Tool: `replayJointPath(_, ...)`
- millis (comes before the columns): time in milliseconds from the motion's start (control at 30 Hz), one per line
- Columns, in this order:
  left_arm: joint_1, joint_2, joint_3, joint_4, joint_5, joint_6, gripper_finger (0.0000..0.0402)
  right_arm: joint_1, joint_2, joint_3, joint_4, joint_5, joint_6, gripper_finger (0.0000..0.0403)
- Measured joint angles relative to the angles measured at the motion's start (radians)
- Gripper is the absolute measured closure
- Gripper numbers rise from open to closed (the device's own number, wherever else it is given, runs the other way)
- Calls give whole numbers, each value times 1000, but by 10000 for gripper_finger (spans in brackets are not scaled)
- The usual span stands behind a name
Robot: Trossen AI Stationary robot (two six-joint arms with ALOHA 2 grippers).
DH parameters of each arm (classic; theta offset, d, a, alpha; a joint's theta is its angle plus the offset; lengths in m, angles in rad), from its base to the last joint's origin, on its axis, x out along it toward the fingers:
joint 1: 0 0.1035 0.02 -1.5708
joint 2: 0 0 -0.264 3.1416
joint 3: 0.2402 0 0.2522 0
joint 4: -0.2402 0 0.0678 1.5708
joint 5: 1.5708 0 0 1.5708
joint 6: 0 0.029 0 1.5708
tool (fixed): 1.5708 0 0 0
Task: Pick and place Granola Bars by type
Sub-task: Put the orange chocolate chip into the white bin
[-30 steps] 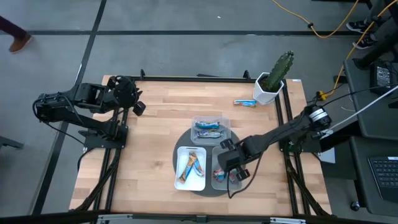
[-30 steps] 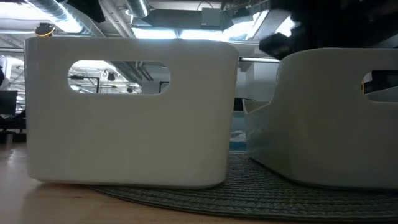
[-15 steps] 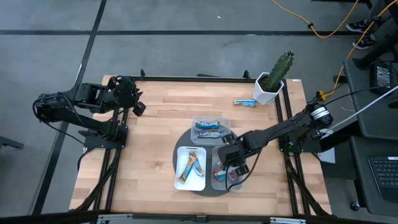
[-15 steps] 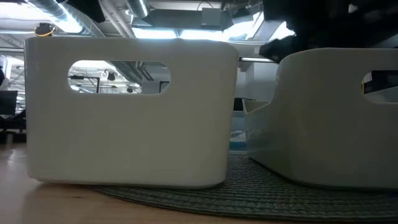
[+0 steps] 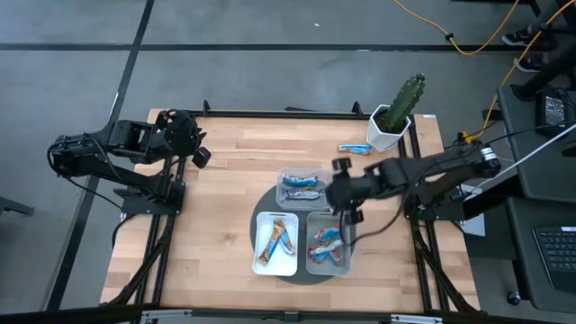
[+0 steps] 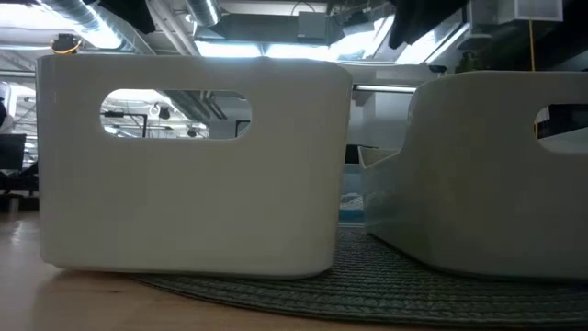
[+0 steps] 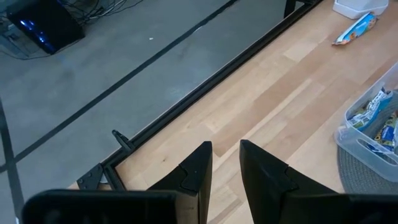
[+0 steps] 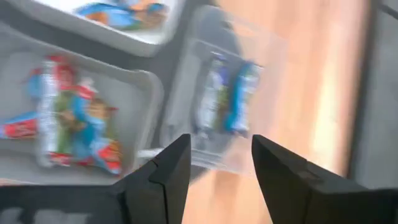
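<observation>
Three trays stand on a round dark mat (image 5: 270, 202). The clear tray (image 5: 303, 184) holds blue Granola Bars, the white tray (image 5: 277, 243) blue-orange ones, and the grey tray (image 5: 328, 252) red-and-blue ones (image 8: 71, 124). One blue-orange bar (image 5: 355, 148) lies loose on the wood by the plant pot. My right gripper (image 5: 347, 216) (image 8: 214, 168) hangs open and empty above the gap between the clear and grey trays. My left gripper (image 5: 200, 155) (image 7: 225, 168) waits at the far left, slightly open and empty.
A white pot with a cactus (image 5: 396, 117) stands at the far right corner. A black frame rail (image 7: 205, 93) runs along the table's far edge. In the low view the white tray (image 6: 193, 165) and the grey tray (image 6: 496, 175) fill the near ground.
My right gripper has risen out of the grey tray and drawn back toward the table's far edge, tipping more steeply downward. The bars in the grey tray now show uncovered. My left arm has kept still.
</observation>
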Motion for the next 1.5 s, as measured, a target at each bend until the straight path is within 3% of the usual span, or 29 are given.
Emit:
replayJointPath(133,0,0,0,0,-4,0,327,-68,-44,34,-61,51,0,231)
replayJointPath(400,0,0,0,0,-6,0,327,-255,-98,37,-108,31,-75,225)
replayJointPath(833,0,0,0,0,-27,-53,327,-590,-100,-3,-84,-56,-257,123)
replayJointPath(1100,0,0,0,0,-46,-65,327,-759,-99,-110,45,-174,-324,112)
replayJointPath(1500,0,0,0,0,-79,-70,327,-890,-98,-362,300,-235,-340,111)
